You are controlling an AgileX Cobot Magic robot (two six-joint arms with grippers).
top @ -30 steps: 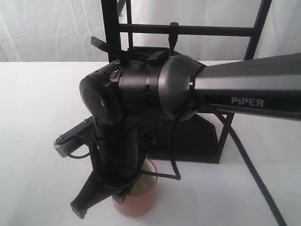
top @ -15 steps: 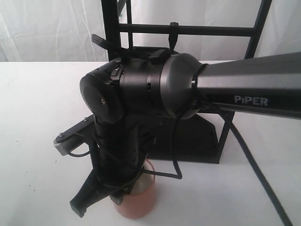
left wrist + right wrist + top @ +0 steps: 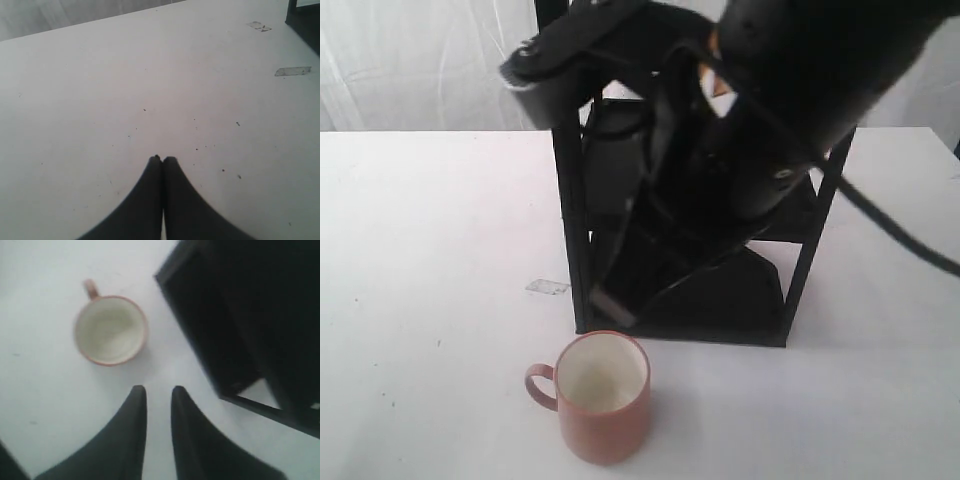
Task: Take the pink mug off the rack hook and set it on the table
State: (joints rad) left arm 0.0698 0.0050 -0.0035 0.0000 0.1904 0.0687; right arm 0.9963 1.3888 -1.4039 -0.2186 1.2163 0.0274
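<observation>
The pink mug (image 3: 603, 408) stands upright on the white table (image 3: 430, 260) in front of the black rack (image 3: 798, 285), its handle to the left and its cream inside showing. From the right wrist the mug (image 3: 110, 330) lies below and ahead of my right gripper (image 3: 156, 388), which is open and empty. In the exterior view the right gripper (image 3: 612, 298) hangs raised above the mug, before the rack's front left post. The right arm hides the rack hook. My left gripper (image 3: 162, 159) is shut over bare table (image 3: 100, 90).
A scrap of clear tape (image 3: 547, 287) lies left of the rack's foot. The left wrist view shows two tape scraps (image 3: 292, 71) and a corner of the rack (image 3: 306, 22). The raised right arm (image 3: 800, 90) covers most of the rack.
My right gripper has let go of the mug and risen up and back toward the rack. The mug now stands uncovered on the table.
</observation>
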